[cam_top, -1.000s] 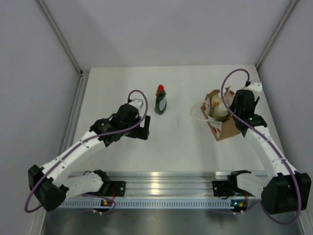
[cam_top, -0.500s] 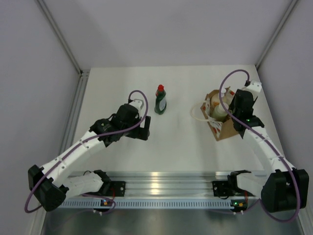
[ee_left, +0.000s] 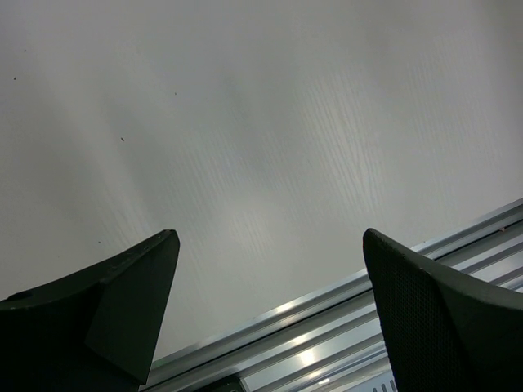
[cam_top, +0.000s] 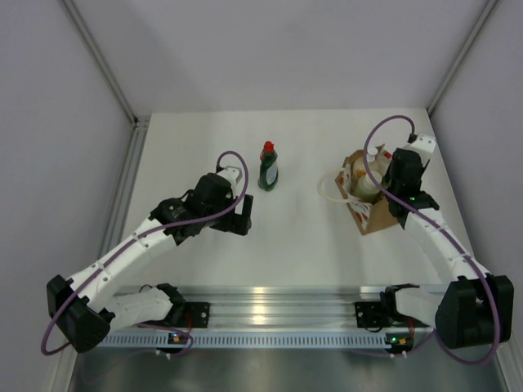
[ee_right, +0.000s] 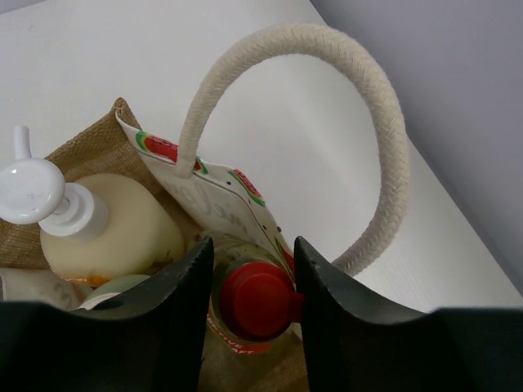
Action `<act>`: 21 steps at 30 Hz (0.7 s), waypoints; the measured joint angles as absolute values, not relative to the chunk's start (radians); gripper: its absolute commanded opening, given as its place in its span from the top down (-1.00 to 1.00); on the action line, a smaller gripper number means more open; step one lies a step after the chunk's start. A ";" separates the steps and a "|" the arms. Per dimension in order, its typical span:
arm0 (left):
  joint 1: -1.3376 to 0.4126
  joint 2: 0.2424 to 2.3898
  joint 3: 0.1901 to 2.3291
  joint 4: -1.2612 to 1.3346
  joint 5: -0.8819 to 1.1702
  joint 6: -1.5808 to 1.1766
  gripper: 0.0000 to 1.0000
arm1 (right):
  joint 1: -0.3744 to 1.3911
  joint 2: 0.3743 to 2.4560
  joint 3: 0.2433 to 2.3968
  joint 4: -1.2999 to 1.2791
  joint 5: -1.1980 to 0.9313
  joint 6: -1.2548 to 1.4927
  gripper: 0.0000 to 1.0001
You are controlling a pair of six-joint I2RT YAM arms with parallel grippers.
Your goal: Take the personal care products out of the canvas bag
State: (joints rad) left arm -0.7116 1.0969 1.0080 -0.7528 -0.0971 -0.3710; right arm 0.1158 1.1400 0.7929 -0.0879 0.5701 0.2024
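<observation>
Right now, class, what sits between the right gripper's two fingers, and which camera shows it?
The red cap of the yellow-green bottle, standing inside the canvas bag, sits between the fingers of the right gripper. The right wrist view shows it.

A robotics lab test cell: a white matte tabletop (cam_top: 302, 237) boxed in by plain pale grey wall panels (cam_top: 278, 49) on aluminium posts (cam_top: 98, 57), two white robot arms (cam_top: 131, 242) (cam_top: 445, 243) bolted to a ribbed aluminium rail (cam_top: 278, 306).
</observation>
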 measured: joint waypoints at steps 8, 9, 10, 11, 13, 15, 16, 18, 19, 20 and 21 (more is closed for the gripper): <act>-0.712 1.097 1.008 -0.752 -0.093 -0.367 -0.96 | 0.115 1.140 0.765 -0.007 0.575 0.213 0.72; -0.712 1.097 1.008 -0.752 -0.093 -0.367 -0.96 | 0.115 1.140 0.760 0.004 0.575 0.213 0.82; -0.712 1.097 1.008 -0.752 -0.093 -0.367 -0.97 | 0.115 1.140 0.756 0.016 0.576 0.213 0.89; -0.712 1.097 1.008 -0.752 -0.093 -0.367 -0.97 | 0.115 1.140 0.751 0.030 0.577 0.213 0.98; -0.712 1.097 1.008 -0.752 -0.093 -0.367 -0.97 | 0.115 1.140 0.746 0.046 0.577 0.213 1.00; -0.712 1.097 1.008 -0.752 -0.093 -0.367 -0.97 | 0.115 1.140 0.744 0.060 0.574 0.213 1.00; -0.712 1.097 1.008 -0.752 -0.093 -0.367 -0.97 | 0.115 1.140 0.739 0.069 0.571 0.212 1.00; -0.712 1.097 1.008 -0.752 -0.093 -0.367 -0.97 | 0.115 1.140 0.738 0.079 0.565 0.209 1.00; -0.712 1.097 1.008 -0.752 -0.093 -0.367 -0.97 | 0.115 1.140 0.738 0.081 0.561 0.205 1.00; -0.712 1.097 1.008 -0.752 -0.093 -0.367 -0.96 | 0.115 1.140 0.738 0.082 0.558 0.202 1.00; -0.712 1.097 1.008 -0.752 -0.093 -0.367 -0.97 | 0.115 1.140 0.738 0.082 0.554 0.200 1.00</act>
